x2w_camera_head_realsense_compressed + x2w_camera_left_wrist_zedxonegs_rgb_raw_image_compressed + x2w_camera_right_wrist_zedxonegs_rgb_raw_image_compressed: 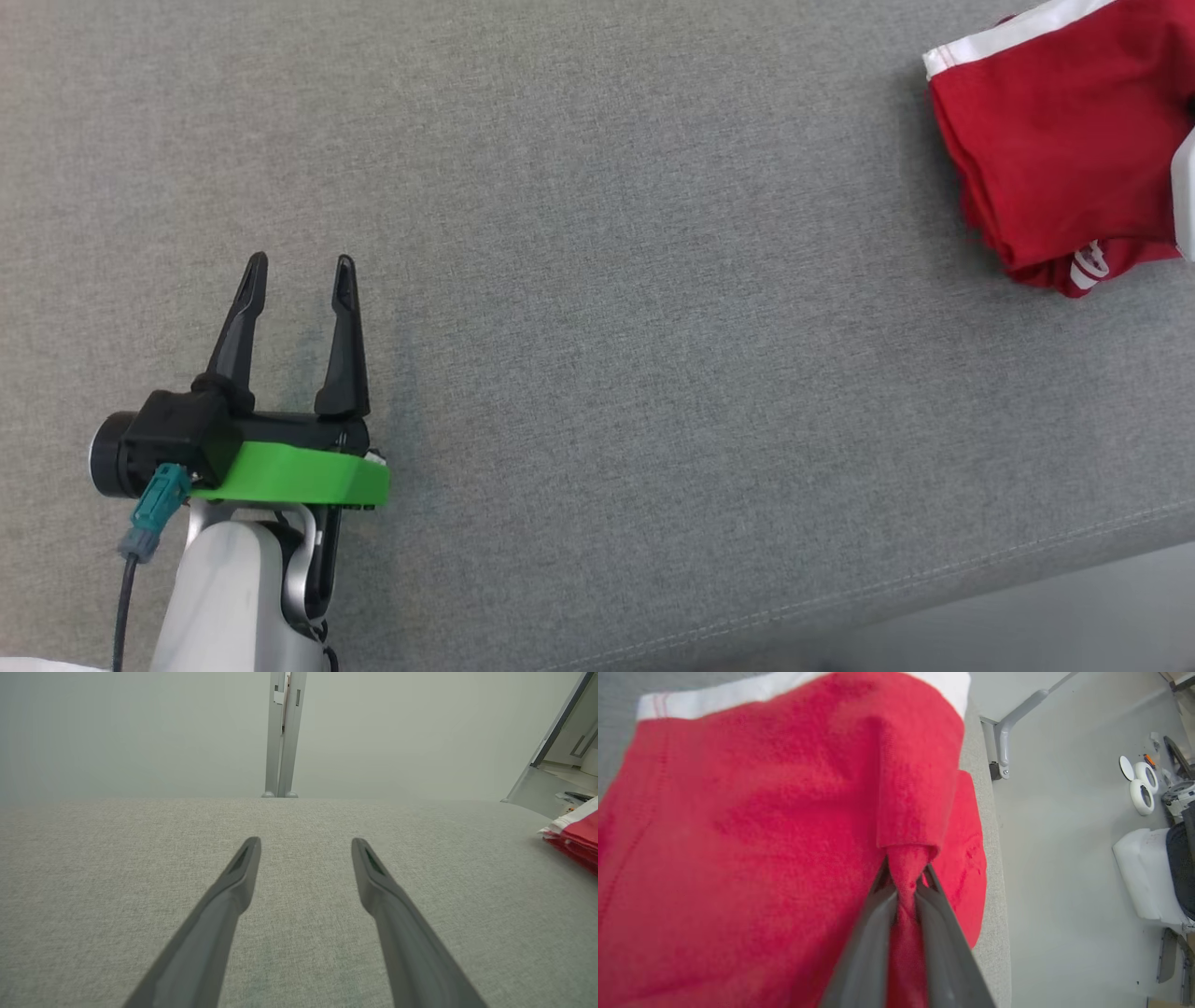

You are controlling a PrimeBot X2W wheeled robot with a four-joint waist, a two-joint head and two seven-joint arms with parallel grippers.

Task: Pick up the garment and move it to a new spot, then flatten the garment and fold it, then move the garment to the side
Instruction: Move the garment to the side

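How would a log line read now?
left claw: open, empty | right claw: shut on red white-trimmed fabric garment | support: grey fabric surface

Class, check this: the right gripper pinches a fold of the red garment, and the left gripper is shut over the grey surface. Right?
No: the left gripper is open, as the left wrist view shows. The right gripper does pinch the red garment.

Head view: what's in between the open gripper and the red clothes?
Nothing: in the head view, bare grey fabric stretches from the left gripper to the red garment.
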